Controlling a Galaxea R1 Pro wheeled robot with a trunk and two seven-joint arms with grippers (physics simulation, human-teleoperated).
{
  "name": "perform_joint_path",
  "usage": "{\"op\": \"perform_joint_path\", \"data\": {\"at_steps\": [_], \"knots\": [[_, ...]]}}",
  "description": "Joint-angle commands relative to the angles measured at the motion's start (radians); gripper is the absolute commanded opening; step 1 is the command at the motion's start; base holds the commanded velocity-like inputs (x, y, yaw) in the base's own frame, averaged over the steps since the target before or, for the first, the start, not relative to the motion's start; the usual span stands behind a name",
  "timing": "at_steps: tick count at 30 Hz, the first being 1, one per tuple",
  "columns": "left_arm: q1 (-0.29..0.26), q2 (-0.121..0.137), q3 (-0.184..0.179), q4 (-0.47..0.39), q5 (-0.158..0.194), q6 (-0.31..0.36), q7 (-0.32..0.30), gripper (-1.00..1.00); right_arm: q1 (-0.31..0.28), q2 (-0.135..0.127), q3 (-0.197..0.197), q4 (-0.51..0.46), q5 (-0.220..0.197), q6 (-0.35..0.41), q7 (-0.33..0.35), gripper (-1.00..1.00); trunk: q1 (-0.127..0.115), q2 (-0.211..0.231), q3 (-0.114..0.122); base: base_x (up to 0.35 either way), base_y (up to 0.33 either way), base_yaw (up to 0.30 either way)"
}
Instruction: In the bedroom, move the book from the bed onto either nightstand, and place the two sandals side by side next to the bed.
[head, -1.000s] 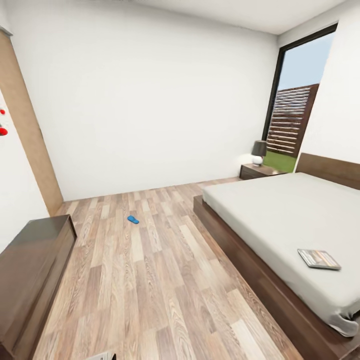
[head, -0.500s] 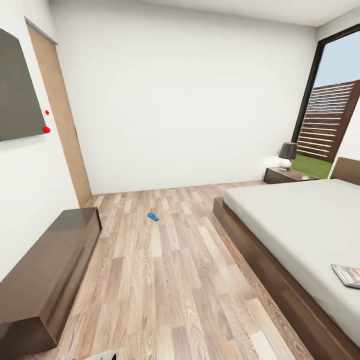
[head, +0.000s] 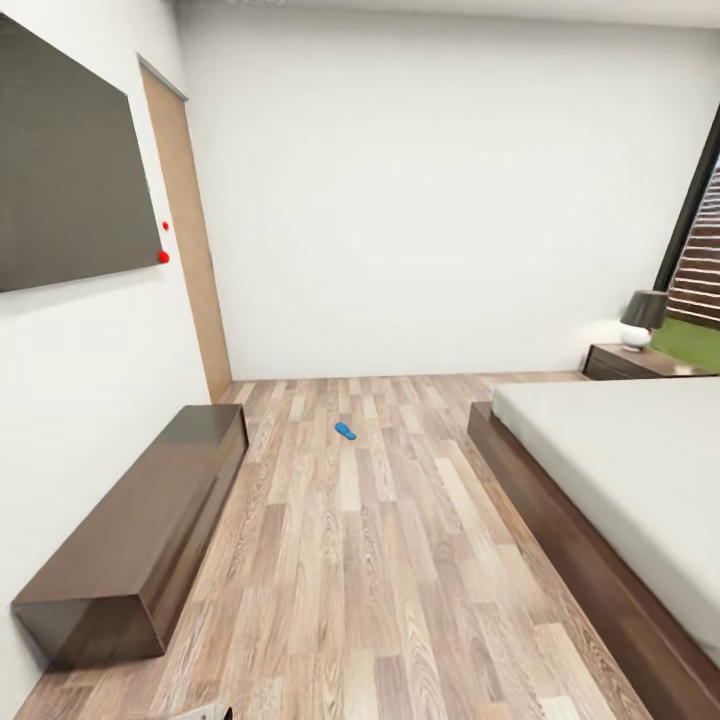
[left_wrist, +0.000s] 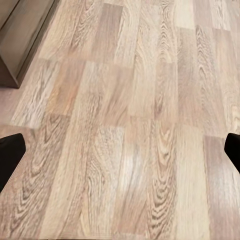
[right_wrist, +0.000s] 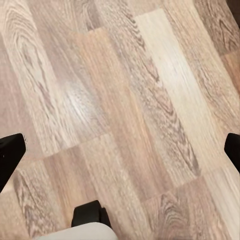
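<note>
One blue sandal lies flat on the wood-plank floor in the open middle of the bedroom, well apart from the bed and closer to the far white wall than to the camera. No strap detail can be made out at this size.

The bed stands at the right of the head view: dark-brown frame, plain light-grey mattress, with the visible part of the mattress bare. Beyond its far end a dark wood nightstand sits against the wall, carrying a small lamp with a dark shade and a white base. A dark-framed window showing slats and green ground occupies the right edge.

Along the left wall a long low dark-brown cabinet rests on the floor. Above it a large dark panel is mounted on the wall, with two red dots near its lower corner. A light wood door stands in the far left corner.

Left gripper: the wrist view shows two dark fingers at opposite edges of the frame, wide apart, with nothing but floor planks between them and a corner of the cabinet beyond. Right gripper: fingers likewise set wide apart over bare floor, holding nothing; a dark part and a pale rounded part of the robot's own body show near them.
</note>
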Motion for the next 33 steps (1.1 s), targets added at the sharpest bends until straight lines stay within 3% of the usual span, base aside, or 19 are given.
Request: {"op": "perform_joint_path", "data": {"at_steps": [1,33], "knots": [[-0.001,0.000,-0.001,0.000,0.008,-0.002,0.000,1.00,0.000,0.000,0.002,0.000,-0.010,-0.004,0.000,1.00,0.000,-0.001,-0.001,0.000,0.000,0.293],[0.000,0.000,-0.003,0.000,0.009,-0.002,0.000,1.00,0.000,0.001,0.001,0.000,-0.010,-0.004,0.000,1.00,0.000,-0.001,-0.001,0.000,0.000,0.293]]}}
